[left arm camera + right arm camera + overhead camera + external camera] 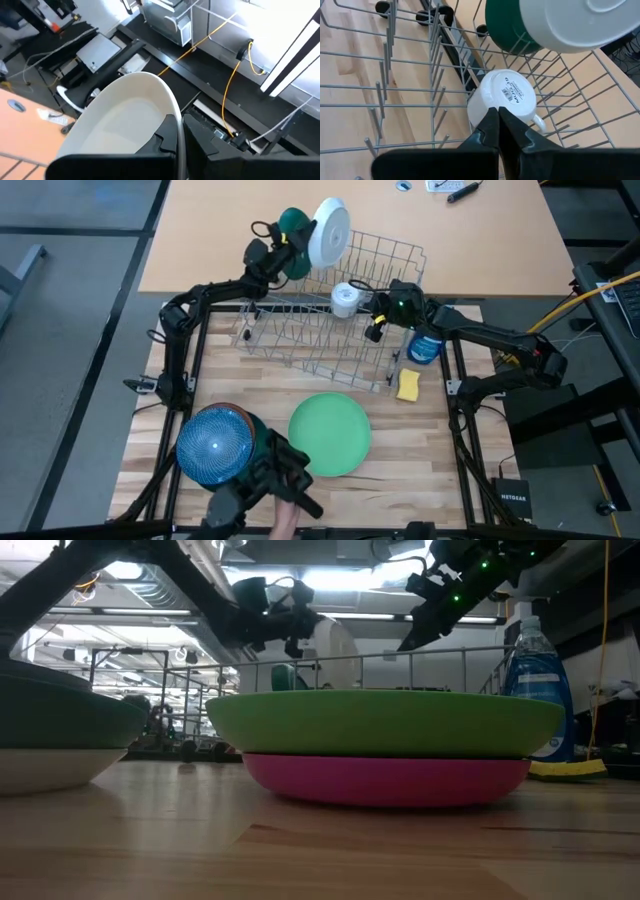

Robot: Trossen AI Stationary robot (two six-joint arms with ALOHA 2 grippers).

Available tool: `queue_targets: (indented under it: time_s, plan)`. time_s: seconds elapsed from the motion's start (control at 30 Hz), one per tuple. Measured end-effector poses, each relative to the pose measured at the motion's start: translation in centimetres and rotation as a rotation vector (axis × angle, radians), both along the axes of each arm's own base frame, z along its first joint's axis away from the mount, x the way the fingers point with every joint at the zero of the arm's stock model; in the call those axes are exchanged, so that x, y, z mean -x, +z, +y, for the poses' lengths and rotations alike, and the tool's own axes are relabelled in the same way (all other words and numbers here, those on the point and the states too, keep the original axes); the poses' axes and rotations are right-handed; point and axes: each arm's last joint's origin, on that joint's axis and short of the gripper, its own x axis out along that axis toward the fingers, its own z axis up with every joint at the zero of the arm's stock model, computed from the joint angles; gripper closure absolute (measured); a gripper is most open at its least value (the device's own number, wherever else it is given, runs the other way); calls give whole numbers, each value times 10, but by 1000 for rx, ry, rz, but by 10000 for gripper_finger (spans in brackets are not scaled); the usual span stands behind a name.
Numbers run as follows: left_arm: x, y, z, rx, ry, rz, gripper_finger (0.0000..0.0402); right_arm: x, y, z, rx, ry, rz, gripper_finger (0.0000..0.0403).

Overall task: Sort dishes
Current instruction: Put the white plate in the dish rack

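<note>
Left pincer [290, 242] clamped on round white plate [330, 232], right pincer [374, 322] shut, empty.

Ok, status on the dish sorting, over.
Left pincer shut on white plate at rack. Right pincer shut, over mug. Green plate waiting.

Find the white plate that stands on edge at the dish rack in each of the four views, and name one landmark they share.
High view: white plate, top centre, at the rack's far edge.
Low view: behind the light green plate.
Left wrist view: fills the lower left.
Right wrist view: upper right.
Shared landmark: the wire dish rack.
</note>
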Motion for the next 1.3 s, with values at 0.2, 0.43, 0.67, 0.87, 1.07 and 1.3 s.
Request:
queue_targets:
  time_s: [0.2,0.43,0.67,0.87,1.07,1.3]
  plan:
    - [1,-5,5,45,55,36,401,0,0,0,0,0,0,402]
    - [1,-16,10,127,111,128,401,0,0,0,0,1,0,402]
    - [0,-27,13,227,153,203,401,0,0,0,0,1,1,402]
    - [0,-36,14,311,199,254,396,0,0,0,0,1,1,402]
    - [1,-37,14,318,218,266,392,0,0,0,0,1,1,402]
    - [1,-38,14,292,229,302,390,0,0,0,-1,1,1,402]
